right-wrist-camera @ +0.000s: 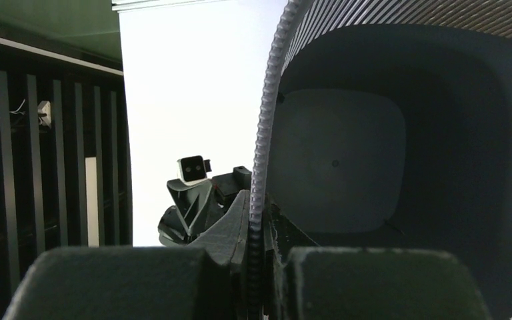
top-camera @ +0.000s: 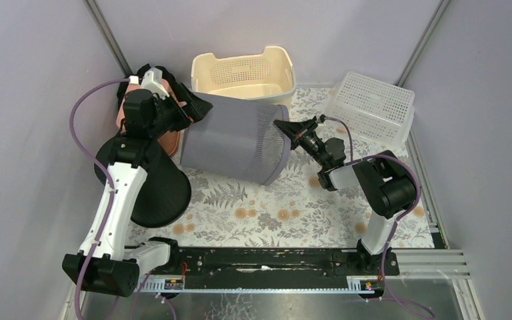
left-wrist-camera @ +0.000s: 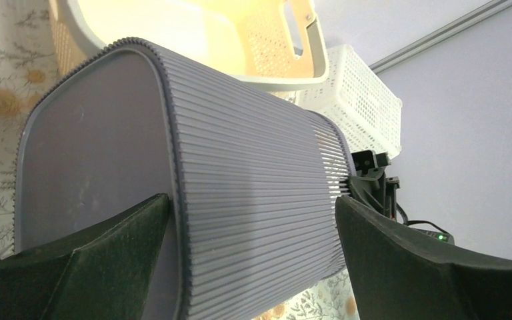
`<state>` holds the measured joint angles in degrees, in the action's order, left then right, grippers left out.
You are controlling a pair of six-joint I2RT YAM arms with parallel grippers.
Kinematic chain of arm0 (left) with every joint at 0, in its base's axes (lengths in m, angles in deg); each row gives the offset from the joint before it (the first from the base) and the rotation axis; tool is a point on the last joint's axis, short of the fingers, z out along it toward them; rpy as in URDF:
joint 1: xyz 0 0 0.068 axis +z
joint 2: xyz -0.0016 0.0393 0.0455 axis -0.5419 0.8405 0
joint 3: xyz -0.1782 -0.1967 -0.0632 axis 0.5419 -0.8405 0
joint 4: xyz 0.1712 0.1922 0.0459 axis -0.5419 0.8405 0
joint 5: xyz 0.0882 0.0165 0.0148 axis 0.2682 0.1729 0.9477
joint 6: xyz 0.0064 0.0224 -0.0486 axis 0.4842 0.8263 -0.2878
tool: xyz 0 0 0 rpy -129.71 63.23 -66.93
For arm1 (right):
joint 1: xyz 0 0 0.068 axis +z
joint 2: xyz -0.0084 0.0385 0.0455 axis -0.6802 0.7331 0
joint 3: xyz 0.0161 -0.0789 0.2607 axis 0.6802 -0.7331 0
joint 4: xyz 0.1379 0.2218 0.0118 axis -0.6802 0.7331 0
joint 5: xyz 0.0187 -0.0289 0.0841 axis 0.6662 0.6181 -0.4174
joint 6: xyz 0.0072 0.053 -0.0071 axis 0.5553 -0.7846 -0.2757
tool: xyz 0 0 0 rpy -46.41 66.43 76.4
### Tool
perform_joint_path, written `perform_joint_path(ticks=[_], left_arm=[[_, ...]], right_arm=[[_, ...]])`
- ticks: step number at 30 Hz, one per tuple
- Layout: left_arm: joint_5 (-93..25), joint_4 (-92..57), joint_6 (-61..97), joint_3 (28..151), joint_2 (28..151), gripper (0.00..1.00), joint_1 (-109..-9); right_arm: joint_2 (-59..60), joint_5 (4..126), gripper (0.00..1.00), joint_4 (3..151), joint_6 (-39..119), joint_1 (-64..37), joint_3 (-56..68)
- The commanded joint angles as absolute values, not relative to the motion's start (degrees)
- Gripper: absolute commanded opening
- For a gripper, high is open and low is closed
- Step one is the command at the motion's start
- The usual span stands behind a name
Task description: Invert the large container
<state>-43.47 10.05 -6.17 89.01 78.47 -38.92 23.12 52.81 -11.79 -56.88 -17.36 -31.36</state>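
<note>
The big grey ribbed plastic container [top-camera: 237, 143] lies on its side in the middle of the top view. Its closed base faces upper left and its open mouth faces lower right, over the fern-print table cover [top-camera: 273, 210]. I'd call this the halfway mark of the flip: it is tipped over but not yet mouth-down.

The right gripper [top-camera: 285, 127] is pinched narrow on the container's rim. The left gripper [top-camera: 197, 107] sits at the base end with its jaws spread wide. I can't tell whether they actually bear on the plastic.

The next move, I'd guess, calls for the rim to be carried down and round while the base end is lifted or steadied, so the mouth lands flat on the table.

The right wrist view alone shows the rim running between the closed fingers [right-wrist-camera: 240, 227], with a dark interior that looks empty. The left wrist view alone shows the flat grey bottom and the ribbed wall framed by the open jaws. The top view shows the neighbours: a cream perforated plastic basket [top-camera: 240, 59] behind and a black flared bin [top-camera: 163, 190] at lower left.
</note>
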Motion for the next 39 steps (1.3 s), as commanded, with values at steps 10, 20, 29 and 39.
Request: perform_joint_path(ticks=[10,20,29,39], left_arm=[[-46.94,5.82,-11.68,99.81,81.26,1.00,-49.09],[-42.27,5.84,-10.86,101.86,84.85,1.00,-59.26],[-37.72,4.49,-10.59,99.05,86.87,1.00,-67.77],[-36.07,1.90,-11.12,95.69,87.89,1.00,-72.84]], right_arm=[[22.33,48.48,0.31,-21.47,-58.88,-15.59,-25.61],[24.31,42.39,0.64,-20.80,-56.43,-17.98,-38.30],[15.57,37.71,0.72,6.72,-37.28,-26.16,-45.87],[0.61,48.60,0.87,61.85,-2.55,-32.42,-37.28]])
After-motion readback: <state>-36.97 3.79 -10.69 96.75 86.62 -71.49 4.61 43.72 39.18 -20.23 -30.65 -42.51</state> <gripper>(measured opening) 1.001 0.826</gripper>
